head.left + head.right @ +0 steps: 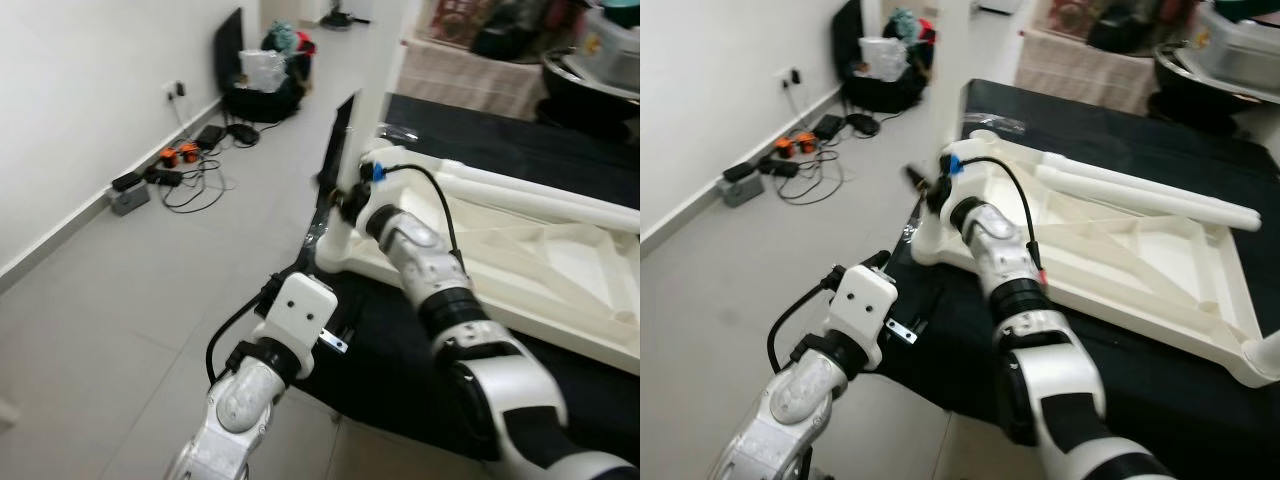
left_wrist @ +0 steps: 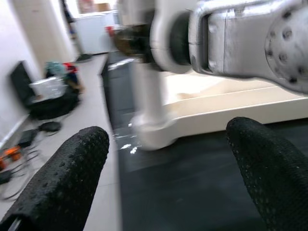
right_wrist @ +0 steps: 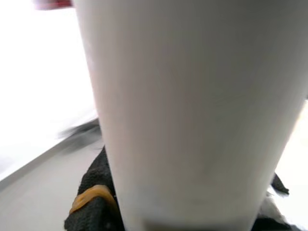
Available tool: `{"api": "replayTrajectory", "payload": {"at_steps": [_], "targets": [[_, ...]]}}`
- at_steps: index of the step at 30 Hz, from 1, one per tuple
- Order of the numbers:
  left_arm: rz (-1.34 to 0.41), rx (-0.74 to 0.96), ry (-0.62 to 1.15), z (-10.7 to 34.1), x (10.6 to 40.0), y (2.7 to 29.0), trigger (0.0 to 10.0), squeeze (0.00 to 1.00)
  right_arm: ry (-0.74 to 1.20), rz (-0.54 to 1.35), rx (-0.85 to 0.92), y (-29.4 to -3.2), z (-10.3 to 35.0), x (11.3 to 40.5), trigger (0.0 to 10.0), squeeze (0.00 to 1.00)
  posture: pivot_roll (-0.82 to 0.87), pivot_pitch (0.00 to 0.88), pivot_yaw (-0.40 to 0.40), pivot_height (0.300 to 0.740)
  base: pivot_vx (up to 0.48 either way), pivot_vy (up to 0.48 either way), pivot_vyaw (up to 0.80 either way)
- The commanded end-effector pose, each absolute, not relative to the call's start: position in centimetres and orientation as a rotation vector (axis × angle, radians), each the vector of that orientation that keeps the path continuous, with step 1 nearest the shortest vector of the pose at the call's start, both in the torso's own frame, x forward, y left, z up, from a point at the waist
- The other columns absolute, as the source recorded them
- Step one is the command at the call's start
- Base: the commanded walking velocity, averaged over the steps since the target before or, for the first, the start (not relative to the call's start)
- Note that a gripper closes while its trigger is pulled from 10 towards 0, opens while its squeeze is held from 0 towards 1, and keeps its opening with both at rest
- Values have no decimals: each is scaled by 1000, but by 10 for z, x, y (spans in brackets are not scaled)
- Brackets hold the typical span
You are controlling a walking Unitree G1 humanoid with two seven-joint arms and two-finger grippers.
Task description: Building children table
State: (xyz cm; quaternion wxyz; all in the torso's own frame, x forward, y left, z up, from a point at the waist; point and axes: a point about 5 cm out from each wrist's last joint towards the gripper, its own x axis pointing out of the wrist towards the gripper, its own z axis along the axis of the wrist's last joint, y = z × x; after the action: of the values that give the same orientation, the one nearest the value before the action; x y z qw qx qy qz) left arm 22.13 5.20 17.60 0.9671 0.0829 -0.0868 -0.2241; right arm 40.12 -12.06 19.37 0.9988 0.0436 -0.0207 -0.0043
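A white children's table top (image 1: pixel 560 270) lies upside down on a black mat (image 1: pixel 400 370). At its near left corner a white table leg (image 1: pixel 372 100) stands upright in the socket. My right gripper (image 1: pixel 345 203) is at the lower part of that leg and shut on it. In the right wrist view the leg (image 3: pixel 192 110) sits very close between the black fingertips (image 3: pixel 91 204). A second white leg (image 1: pixel 1140 190) lies loose across the top. My left gripper (image 2: pixel 168 139) hovers open over the mat near that corner, with nothing between its fingers.
The mat's edge (image 1: pixel 300 270) drops to the grey tile floor (image 1: pixel 120 300) on my left. Cables and a power strip (image 1: pixel 180 165) lie along the left wall, with black bags (image 1: pixel 265 80) farther back. A dark pot (image 1: pixel 590 80) stands at the far right.
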Motion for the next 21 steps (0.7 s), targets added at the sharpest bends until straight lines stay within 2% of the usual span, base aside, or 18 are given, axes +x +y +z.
{"api": "replayTrajectory", "payload": {"at_steps": [1, 3, 8, 9, 12, 13, 17, 18, 20, 21], "targets": [[-460, 176, -175, 175, 221, 50, 10000, 0, 22, -369, 90, -160, 178, 392, 0, 0, 76, 50, -130, 740, 0, 0, 0], [-460, 177, -175, 175, 221, 50, 10000, 0, 18, -429, 91, -157, 177, 388, 0, 0, 73, 54, -127, 740, 0, 0, 0], [-458, 177, -174, 175, 221, 51, 10000, 0, 11, -423, 84, -146, 179, 386, 0, 0, 77, 57, -134, 740, 0, 0, 0], [-456, 176, -172, 175, 221, 52, 10000, 0, 4, -379, 88, -137, 184, 387, 3333, 0, 74, 60, -134, 740, 0, 0, 0], [-455, 176, -171, 175, 221, 52, 10000, 0, 2, -356, 94, -134, 186, 387, 3333, 0, 74, 60, -134, 740, 0, 0, 0], [-455, 175, -171, 175, 221, 52, 10000, 0, -13, -321, 88, -129, 190, 389, 10000, 0, 74, 60, -134, 740, 0, 0, 0], [-456, 174, -170, 175, 221, 51, 10000, 0, -50, -274, 79, -120, 199, 391, 10000, 0, 74, 60, -134, 740, 0, 0, 0], [-455, 172, -170, 175, 221, 51, 10000, 0, -61, -273, 81, -117, 202, 391, 10000, 1000, 74, 60, -134, 740, 0, 0, 0], [-454, 172, -171, 175, 221, 51, 10000, 0, -69, -289, 85, -117, 205, 391, 10000, 1000, 73, 61, -132, 740, 0, 0, 0], [-455, 173, -170, 175, 221, 51, 10000, 0, -84, -297, 92, -119, 209, 391, 10000, 0, 73, 61, -132, 740, 0, 0, 0]]}}
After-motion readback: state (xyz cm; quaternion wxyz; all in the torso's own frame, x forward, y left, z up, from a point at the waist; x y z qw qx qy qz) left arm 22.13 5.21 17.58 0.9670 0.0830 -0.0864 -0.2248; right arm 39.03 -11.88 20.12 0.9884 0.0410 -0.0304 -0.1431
